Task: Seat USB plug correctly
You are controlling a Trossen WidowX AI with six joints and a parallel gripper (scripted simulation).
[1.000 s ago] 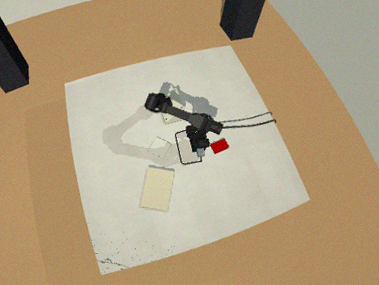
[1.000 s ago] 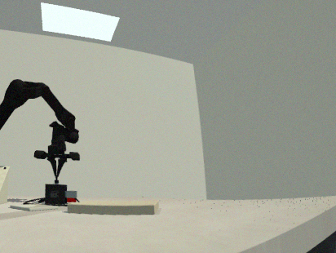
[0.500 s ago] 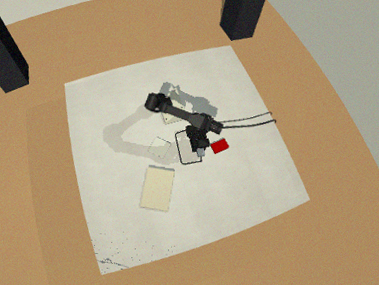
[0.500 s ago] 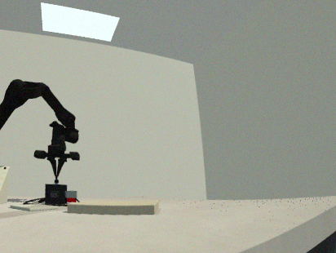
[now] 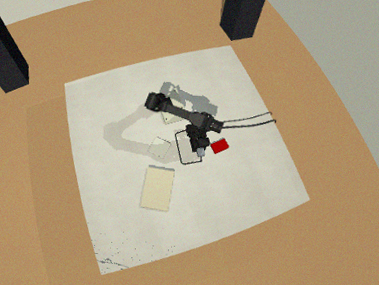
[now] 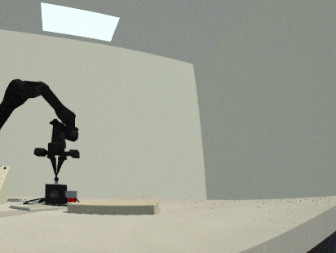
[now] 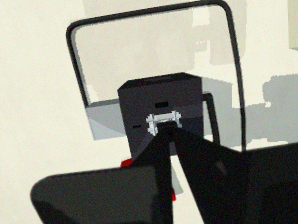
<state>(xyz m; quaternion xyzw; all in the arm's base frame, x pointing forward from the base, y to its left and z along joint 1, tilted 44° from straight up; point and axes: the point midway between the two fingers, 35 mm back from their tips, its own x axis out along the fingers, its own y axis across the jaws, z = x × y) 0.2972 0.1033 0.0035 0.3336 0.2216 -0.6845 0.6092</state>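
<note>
With the gripper [image 6: 56, 175] pinched nearly shut on the plug [image 7: 163, 121] atop the cube [image 6: 55, 193] near the table's middle, a crooked pull could tip the cube onto the red block [image 5: 219, 146].

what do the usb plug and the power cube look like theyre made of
USB plug: pale silvery shell, probably bare metal; the gripper is shut on it. Power cube: flat dark grey faces without shine, likely matte plastic, though the look leaves it open.
</note>
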